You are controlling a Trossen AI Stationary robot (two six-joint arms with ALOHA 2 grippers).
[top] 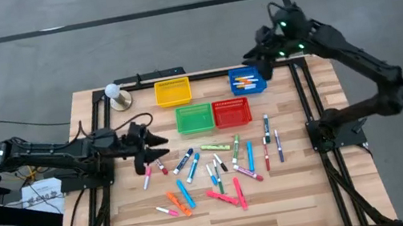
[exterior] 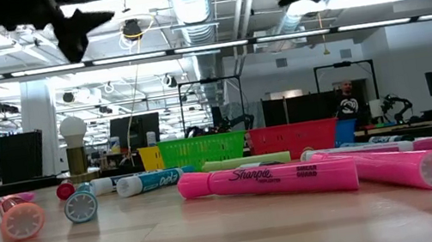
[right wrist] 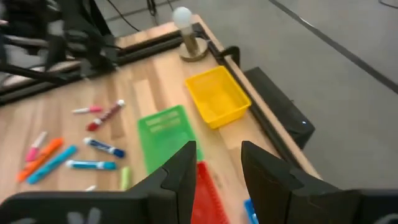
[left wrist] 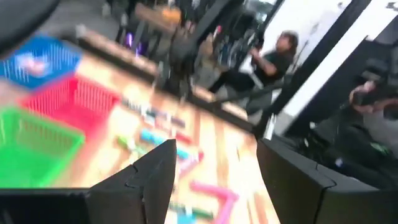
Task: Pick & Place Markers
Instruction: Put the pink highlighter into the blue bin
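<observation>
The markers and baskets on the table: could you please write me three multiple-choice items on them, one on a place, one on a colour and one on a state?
1. Where does the right gripper hang?
A. above the blue basket
B. above the loose markers
C. beside the lamp

2. Which basket already holds markers?
A. yellow basket
B. green basket
C. the blue one

3. How do the left gripper's fingers stand?
A. shut on a marker
B. open, holding nothing
C. shut on a basket

Answers: 1 A, the high view shows it by the blue basket at the table's far edge. 2 C, markers lie only in the blue one. 3 B, its wrist view shows a bare gap between the fingers.
</observation>
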